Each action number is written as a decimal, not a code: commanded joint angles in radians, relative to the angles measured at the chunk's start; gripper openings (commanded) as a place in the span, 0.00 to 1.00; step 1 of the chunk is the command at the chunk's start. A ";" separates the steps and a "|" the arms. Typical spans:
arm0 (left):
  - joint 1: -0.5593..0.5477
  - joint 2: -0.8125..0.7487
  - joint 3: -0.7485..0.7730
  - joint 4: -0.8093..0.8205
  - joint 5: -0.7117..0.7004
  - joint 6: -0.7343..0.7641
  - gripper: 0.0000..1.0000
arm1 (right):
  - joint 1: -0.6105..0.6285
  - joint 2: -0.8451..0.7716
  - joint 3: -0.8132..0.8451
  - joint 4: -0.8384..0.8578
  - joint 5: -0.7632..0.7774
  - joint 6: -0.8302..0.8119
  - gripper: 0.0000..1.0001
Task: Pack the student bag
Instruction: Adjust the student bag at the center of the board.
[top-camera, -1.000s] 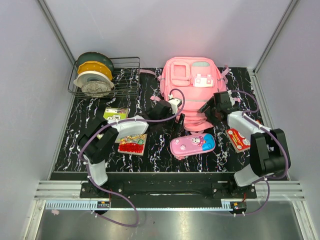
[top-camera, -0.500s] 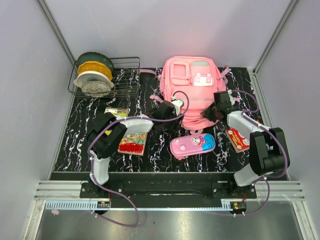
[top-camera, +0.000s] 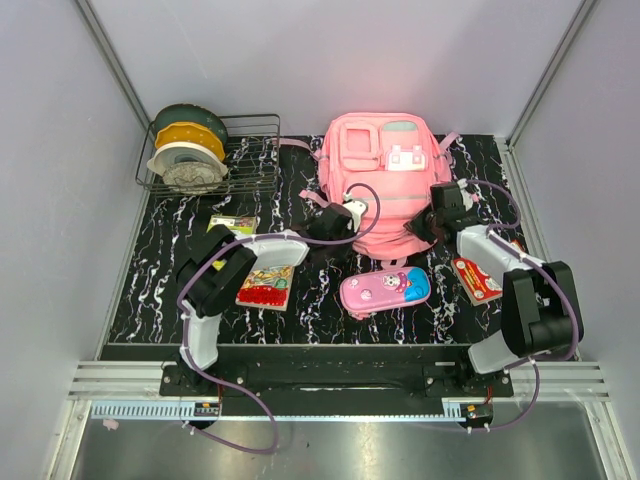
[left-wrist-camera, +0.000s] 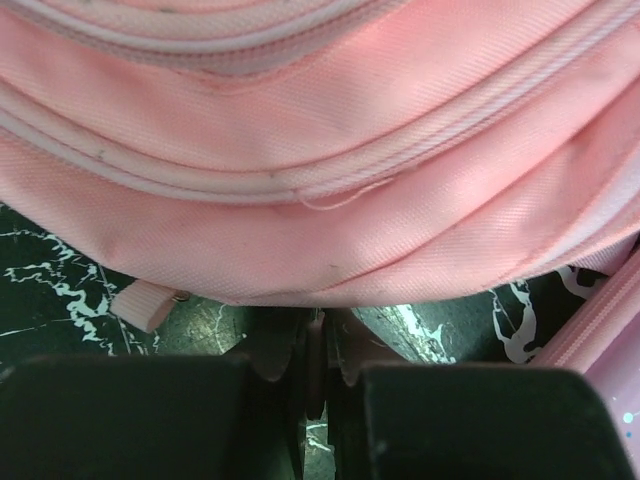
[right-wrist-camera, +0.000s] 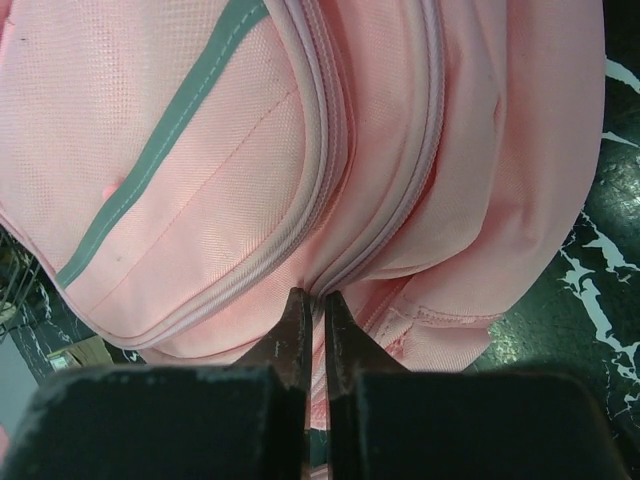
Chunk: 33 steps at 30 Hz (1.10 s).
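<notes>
The student bag (top-camera: 385, 165) is a large pink backpack lying flat at the back middle of the black marbled table, front pockets up. My left gripper (top-camera: 348, 212) sits at the bag's near left edge. In the left wrist view the left gripper (left-wrist-camera: 315, 325) is shut on a thin pink strip under the bag's (left-wrist-camera: 320, 150) lower seam. My right gripper (top-camera: 430, 226) is at the bag's near right corner. In the right wrist view the right gripper (right-wrist-camera: 312, 300) pinches the bag's (right-wrist-camera: 180, 150) fabric where two zipper lines meet.
A pink-purple cartoon pencil case (top-camera: 385, 290) lies just in front of the bag. A red-and-yellow pack (top-camera: 266, 287) and a small green card (top-camera: 232, 225) lie at left, a red pack (top-camera: 476, 278) at right. A wire basket (top-camera: 250, 125) with plates and bowls stands back left.
Both grippers have gone from open to shut on the bag's near edge. The left arm moved down a little at the bag, and the bag's near edge has bunched slightly.
</notes>
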 joint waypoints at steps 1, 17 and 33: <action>0.003 -0.075 0.013 0.030 -0.116 0.010 0.00 | 0.000 -0.100 -0.008 0.028 0.017 -0.082 0.00; 0.139 -0.207 -0.075 -0.010 -0.126 0.051 0.00 | -0.005 -0.274 0.021 -0.120 0.074 -0.232 0.00; 0.239 -0.154 0.048 -0.022 -0.135 0.117 0.00 | -0.014 -0.436 0.024 -0.244 0.065 -0.269 0.00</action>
